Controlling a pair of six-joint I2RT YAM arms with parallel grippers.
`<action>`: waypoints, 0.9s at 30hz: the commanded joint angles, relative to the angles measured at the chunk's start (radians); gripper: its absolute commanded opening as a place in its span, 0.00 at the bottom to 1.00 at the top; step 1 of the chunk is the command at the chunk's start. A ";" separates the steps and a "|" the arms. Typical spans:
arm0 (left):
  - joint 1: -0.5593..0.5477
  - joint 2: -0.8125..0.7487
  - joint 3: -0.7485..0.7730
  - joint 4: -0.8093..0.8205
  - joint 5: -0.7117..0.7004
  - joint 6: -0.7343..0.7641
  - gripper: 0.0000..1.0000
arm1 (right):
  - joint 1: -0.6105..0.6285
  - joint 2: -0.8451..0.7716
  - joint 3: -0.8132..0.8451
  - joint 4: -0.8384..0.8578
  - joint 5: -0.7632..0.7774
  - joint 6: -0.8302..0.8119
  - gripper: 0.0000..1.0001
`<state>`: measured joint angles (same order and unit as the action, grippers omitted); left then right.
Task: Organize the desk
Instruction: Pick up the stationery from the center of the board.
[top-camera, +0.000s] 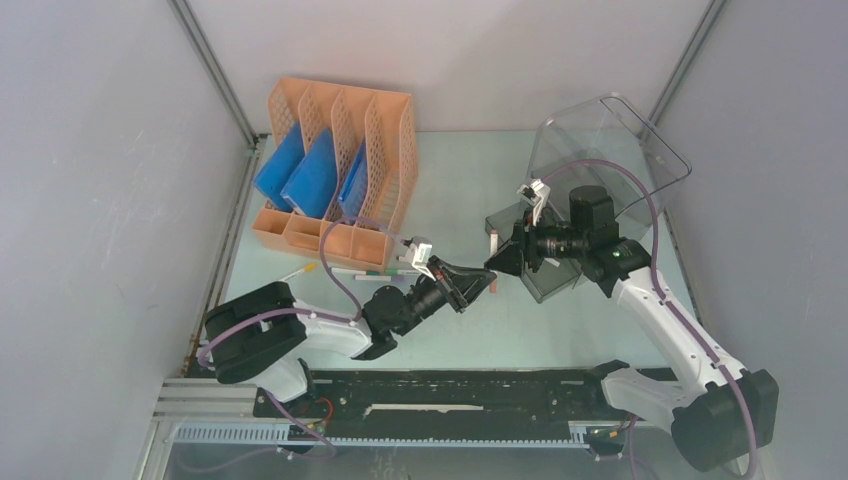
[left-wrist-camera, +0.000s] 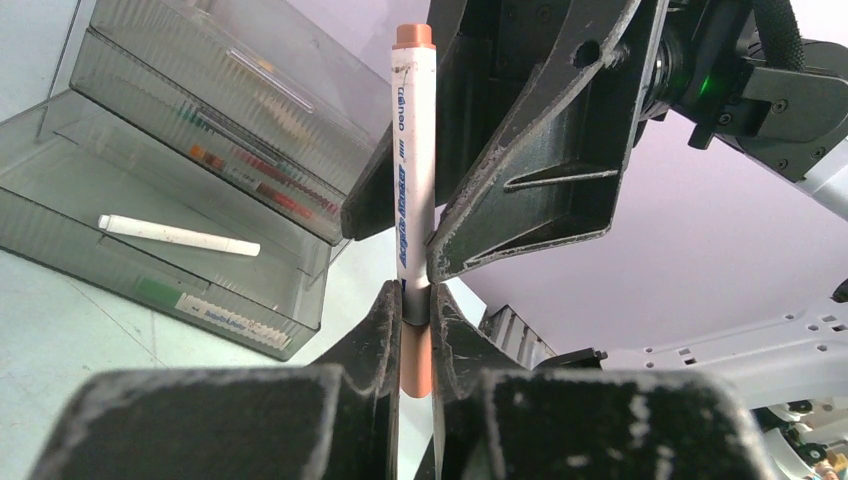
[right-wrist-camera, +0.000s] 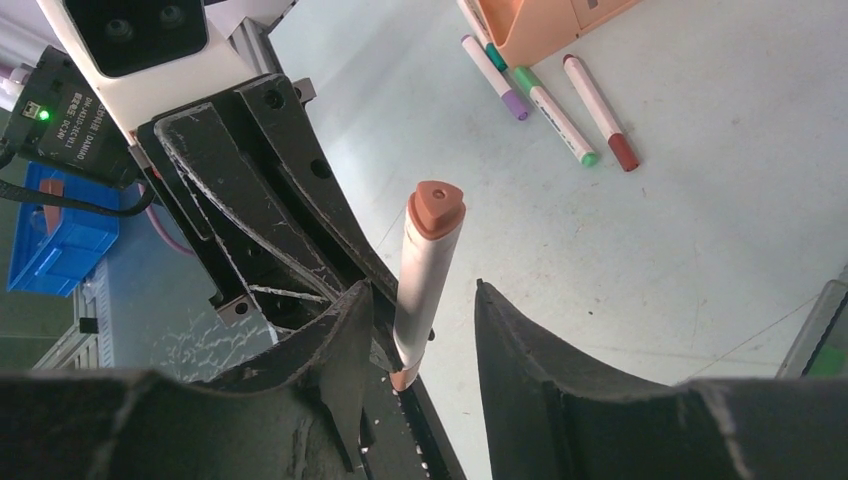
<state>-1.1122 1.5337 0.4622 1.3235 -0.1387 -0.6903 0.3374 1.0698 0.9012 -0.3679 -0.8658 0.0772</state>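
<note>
Over the middle of the pale green desk (top-camera: 470, 330), my left gripper (left-wrist-camera: 416, 320) is shut on one end of a white marker (left-wrist-camera: 412, 150) with an orange-brown cap. The marker is held roughly level. My right gripper (right-wrist-camera: 420, 330) faces the left one, and its two fingers straddle the marker's (right-wrist-camera: 425, 280) shaft. A gap shows between the marker and the right finger, so this gripper is open. In the top view both grippers meet at the marker (top-camera: 493, 262).
An orange file rack (top-camera: 335, 165) holding blue folders stands at the back left. Five markers (right-wrist-camera: 545, 105) lie on the desk in front of it. A clear drawer box (top-camera: 590, 170) sits at the right, and a white marker (left-wrist-camera: 180, 235) lies in its open drawer.
</note>
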 joint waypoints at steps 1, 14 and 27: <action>-0.009 0.003 0.030 0.056 -0.011 0.001 0.00 | 0.012 -0.003 -0.004 0.030 0.005 0.007 0.46; -0.009 -0.043 -0.007 0.027 -0.056 0.009 0.33 | 0.045 -0.011 -0.003 0.012 0.034 -0.059 0.00; -0.008 -0.310 -0.198 -0.081 -0.178 0.240 0.85 | 0.095 -0.052 0.028 -0.149 0.269 -0.372 0.00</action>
<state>-1.1172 1.3148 0.3119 1.2659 -0.2436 -0.5789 0.4065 1.0588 0.8959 -0.4477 -0.7246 -0.1265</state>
